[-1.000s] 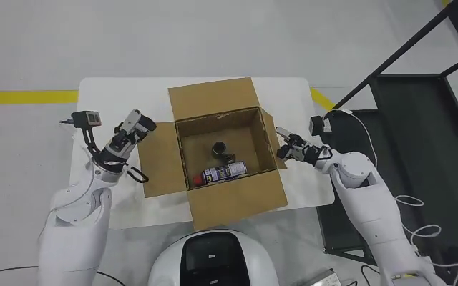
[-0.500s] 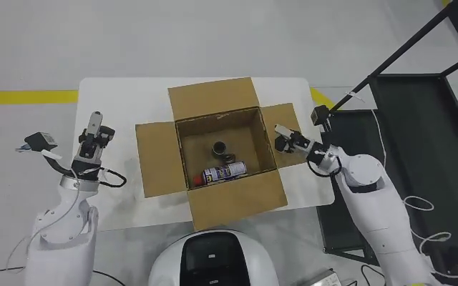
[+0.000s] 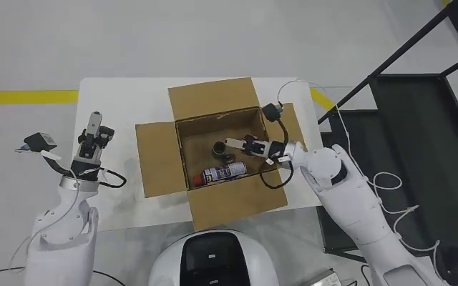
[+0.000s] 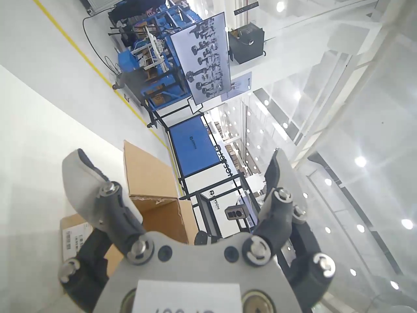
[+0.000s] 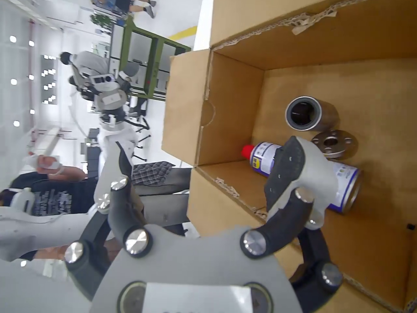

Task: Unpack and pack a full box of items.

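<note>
Top view: right gripper (image 3: 237,141) extended over the open box (image 3: 213,98), fingers (image 5: 293,161) apart.

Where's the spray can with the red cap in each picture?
Top view: the blue-and-white spray can with a red cap lies in the brown cardboard box, by the robot-side wall.
Left wrist view: hidden behind the box's outer wall.
Right wrist view: the can on the box floor, partly behind the right gripper.
Shared landmark: the box.

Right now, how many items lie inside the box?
3: a spray can by the robot-side wall, a metal sleeve mid-floor, a flanged ring between them. Corners may hide more.
</note>
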Motion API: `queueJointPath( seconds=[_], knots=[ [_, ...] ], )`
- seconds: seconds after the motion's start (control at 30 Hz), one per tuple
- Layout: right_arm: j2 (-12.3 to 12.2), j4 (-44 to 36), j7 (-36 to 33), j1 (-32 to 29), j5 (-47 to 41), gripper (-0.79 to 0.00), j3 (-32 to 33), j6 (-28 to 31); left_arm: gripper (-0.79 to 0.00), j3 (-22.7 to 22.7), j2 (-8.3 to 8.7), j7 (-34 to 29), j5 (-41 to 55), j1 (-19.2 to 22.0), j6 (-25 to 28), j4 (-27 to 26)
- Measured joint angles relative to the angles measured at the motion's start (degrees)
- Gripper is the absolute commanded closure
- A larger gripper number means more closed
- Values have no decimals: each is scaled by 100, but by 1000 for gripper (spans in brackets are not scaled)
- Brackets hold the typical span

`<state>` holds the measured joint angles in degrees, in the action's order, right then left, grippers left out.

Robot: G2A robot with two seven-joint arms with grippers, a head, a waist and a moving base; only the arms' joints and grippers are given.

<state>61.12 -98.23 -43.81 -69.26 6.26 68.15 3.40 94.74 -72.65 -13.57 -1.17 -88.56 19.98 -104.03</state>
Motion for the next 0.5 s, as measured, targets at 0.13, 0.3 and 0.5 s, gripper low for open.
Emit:
queueJointPath(
  seconds=[0.13,0.3,0.5],
  knots=[
    [10,-30,151,48,637,-785,-184,-46,-785,0,0,0,0,0,0,0],
    [10,-29,143,45,598,-785,-175,-42,-785,0,0,0,0,0,0,0],
    [10,-29,143,45,598,-785,-175,-42,-785,0,0,0,0,0,0,0]
  ],
)
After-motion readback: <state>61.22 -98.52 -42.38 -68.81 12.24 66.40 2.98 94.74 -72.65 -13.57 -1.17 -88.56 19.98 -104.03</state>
